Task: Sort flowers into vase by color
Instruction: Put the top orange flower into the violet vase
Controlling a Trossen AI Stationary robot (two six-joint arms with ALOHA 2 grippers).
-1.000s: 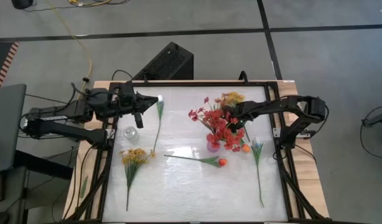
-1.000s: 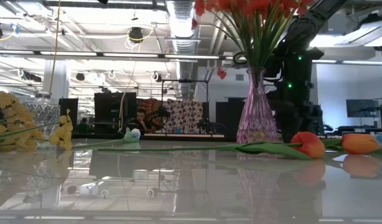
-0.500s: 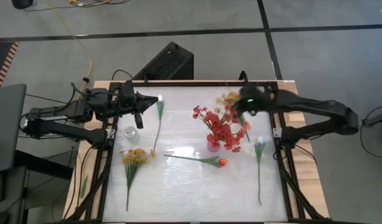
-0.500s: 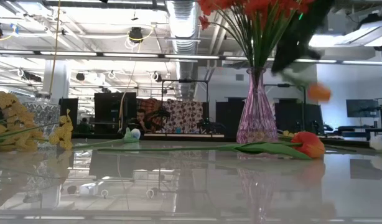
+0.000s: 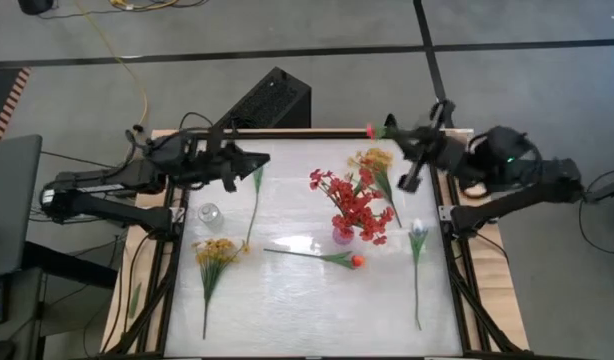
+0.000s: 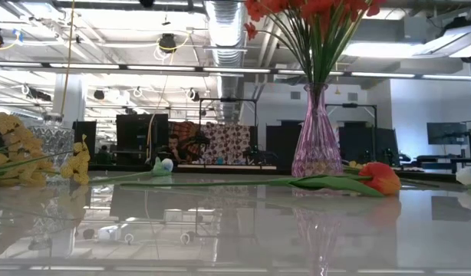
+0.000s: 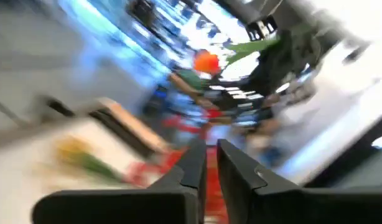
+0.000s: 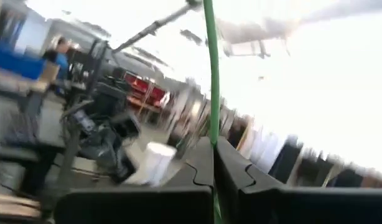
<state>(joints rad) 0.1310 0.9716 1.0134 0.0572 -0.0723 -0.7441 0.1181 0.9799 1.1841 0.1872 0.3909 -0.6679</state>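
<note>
Flowers lie spread over the table (image 5: 287, 310), with the pink glass vase (image 5: 342, 236) near its middle as the landmark. Red blossom sprays (image 5: 352, 205) stand in that vase; the low view shows their green stems gathered in its narrow neck. A yellow spray (image 5: 375, 160) lies just behind the vase, toward the table's far edge. An orange tulip (image 5: 357, 261) lies just in front of the vase, its stem pointing to the left arm's side. A white tulip (image 5: 417, 231) lies beside the vase on the right arm's side. A second yellow spray (image 5: 216, 251) lies well to the other side of the vase, and next to it stands a small clear glass vase (image 5: 210, 213) with nothing in it that shows.

Right end effector (image 5: 415, 140) is raised behind the vase near the table's far edge, fingers pressed together on the green stem of another orange tulip (image 5: 372, 130). Left end effector (image 5: 257, 160) hovers well away from the vase, over a white-budded stem (image 5: 256, 185); its fingers stand nearly together with a thin gap, holding nothing visible.
</note>
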